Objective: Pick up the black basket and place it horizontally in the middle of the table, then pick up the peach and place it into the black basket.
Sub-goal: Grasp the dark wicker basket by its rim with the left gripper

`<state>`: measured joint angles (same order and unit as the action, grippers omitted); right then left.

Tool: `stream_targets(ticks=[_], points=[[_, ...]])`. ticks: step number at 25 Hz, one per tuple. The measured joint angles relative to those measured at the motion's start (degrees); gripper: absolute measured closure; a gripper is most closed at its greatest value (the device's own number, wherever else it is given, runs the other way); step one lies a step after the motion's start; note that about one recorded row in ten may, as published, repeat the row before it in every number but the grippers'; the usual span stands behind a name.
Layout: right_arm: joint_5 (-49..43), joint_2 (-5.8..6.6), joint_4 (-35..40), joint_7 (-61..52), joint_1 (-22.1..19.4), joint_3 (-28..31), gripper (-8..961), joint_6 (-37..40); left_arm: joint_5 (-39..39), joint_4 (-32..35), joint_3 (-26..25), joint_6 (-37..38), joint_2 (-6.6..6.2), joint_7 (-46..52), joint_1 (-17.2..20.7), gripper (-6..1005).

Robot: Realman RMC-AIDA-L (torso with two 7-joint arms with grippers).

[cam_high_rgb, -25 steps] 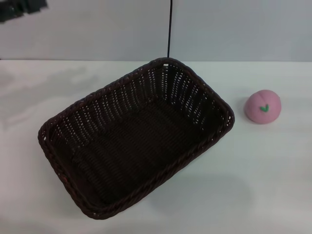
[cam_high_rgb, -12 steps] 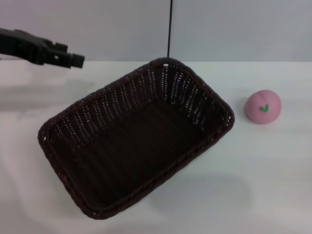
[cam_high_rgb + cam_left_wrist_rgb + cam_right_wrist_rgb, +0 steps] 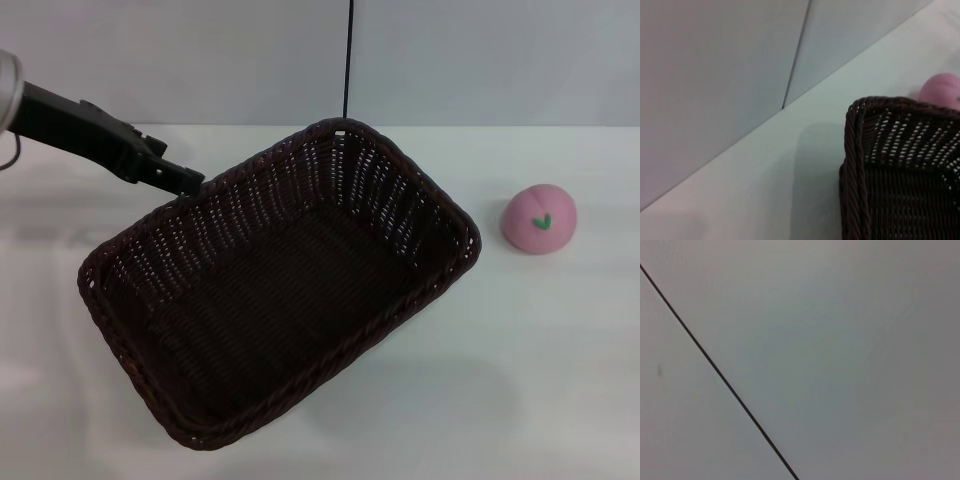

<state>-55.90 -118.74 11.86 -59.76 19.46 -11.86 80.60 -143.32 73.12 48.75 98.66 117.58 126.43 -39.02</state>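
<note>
Left end effector (image 3: 185, 180) at black basket (image 3: 280, 290) rim

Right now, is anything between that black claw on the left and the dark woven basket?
Nothing visible. The left claw is already at the far rim of the dark woven basket, and only bare white table and a pink ball lie around it.
</note>
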Motion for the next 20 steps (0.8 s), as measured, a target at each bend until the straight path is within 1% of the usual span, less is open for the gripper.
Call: stream_targets(ticks=[2, 5, 13, 14, 19, 20], points=[[0.0, 0.00, 0.0, 0.0, 0.1, 0.0, 494, -0.3, -0.3, 0.0, 0.6, -0.3, 0.10, 0.0, 0.0, 283], [0.0, 0.00, -0.1, 0.0, 0.3, 0.0, 494, -0.8, -0.7, -1.6, 3.4, -2.2, 0.17, 0.1, 0.0, 267], [0.0, 0.00, -0.1, 0.1, 0.5, 0.0, 493, -1.7, -1.2, -4.0, 5.2, -3.4, 0.16, 0.1, -0.3, 210], [0.0, 0.00, -0.1, 0.1, 0.6, 0.0, 493, -1.8, -2.8, -5.7, 6.2, -4.6, 0.18, 0.1, -0.8, 202], [0.0, 0.00, -0.1, 0.1, 0.8, 0.0, 493, -2.6, -3.7, -7.6, 8.7, -6.4, 0.21, 0.4, -0.9, 212], [0.0, 0.00, -0.1, 0.1, 0.8, 0.0, 493, -2.8, -4.9, -8.6, 9.1, -7.0, 0.22, 1.0, -1.4, 214]])
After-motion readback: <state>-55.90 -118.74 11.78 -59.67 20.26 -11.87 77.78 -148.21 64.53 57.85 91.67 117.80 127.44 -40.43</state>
